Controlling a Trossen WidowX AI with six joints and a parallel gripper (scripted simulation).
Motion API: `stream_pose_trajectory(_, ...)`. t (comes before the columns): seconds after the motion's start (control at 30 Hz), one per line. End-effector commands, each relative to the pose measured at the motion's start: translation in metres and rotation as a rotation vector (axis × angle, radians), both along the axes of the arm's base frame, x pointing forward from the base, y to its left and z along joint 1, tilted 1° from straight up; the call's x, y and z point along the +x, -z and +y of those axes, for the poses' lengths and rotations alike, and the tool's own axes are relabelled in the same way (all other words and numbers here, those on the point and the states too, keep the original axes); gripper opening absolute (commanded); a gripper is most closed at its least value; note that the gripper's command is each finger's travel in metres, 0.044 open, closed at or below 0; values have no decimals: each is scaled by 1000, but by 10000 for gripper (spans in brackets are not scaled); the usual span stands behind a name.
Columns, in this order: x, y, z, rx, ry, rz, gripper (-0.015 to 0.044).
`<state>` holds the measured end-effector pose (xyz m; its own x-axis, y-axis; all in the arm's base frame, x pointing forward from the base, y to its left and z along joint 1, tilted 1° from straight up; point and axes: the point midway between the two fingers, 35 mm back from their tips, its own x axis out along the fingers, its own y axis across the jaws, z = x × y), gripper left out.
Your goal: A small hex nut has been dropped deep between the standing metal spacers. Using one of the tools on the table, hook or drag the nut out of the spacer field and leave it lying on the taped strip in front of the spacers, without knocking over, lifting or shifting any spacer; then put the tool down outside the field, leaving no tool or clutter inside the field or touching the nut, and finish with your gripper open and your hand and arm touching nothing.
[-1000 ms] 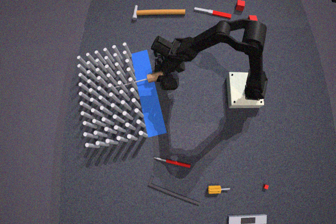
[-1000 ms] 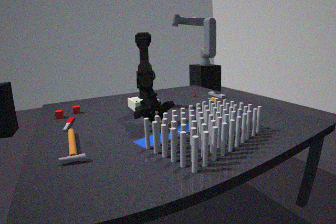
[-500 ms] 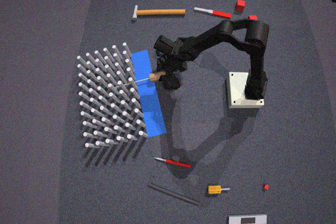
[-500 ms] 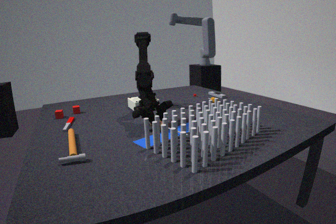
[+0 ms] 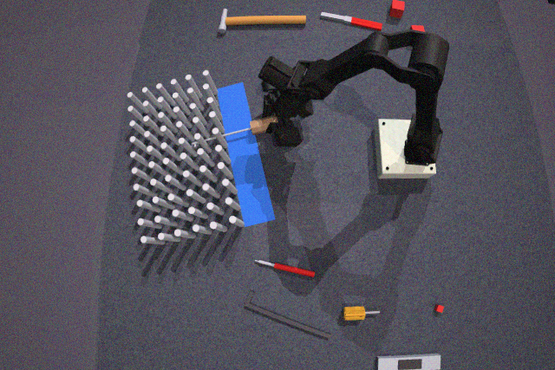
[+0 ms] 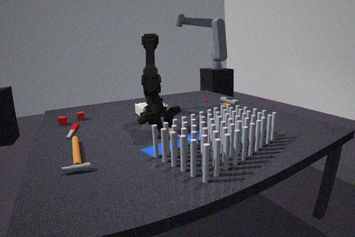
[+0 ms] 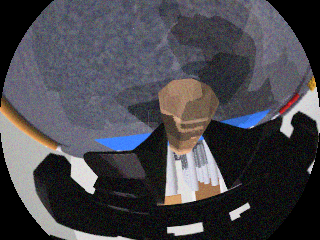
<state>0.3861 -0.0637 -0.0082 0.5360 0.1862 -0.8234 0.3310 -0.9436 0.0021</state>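
"Any words to read?"
"I can't make any out. The dark speckled table (image 5: 474,240) (image 6: 114,197) stands by grey walls (image 6: 86,28)."
"The black robot gripper (image 5: 274,121) (image 7: 182,123)?"
"Pinching a brown wooden-handled hook tool (image 5: 263,125) (image 7: 189,102). Its thin rod reaches between shiny metal spacers (image 5: 190,197) (image 6: 205,162). I can't make out the nut."

The strip (image 5: 255,196) (image 6: 150,149) lies between spacers (image 5: 154,183) (image 6: 205,162) and arm base (image 5: 388,146) (image 6: 140,109).
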Motion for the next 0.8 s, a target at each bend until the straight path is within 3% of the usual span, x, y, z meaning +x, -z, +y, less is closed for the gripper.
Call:
stream_pose_trajectory(0.0, -4, -1, 0, 0, -5, -3, 0)
stream_pose_trajectory(0.77, -20, 0, -6, 0, -4, -1, 0)
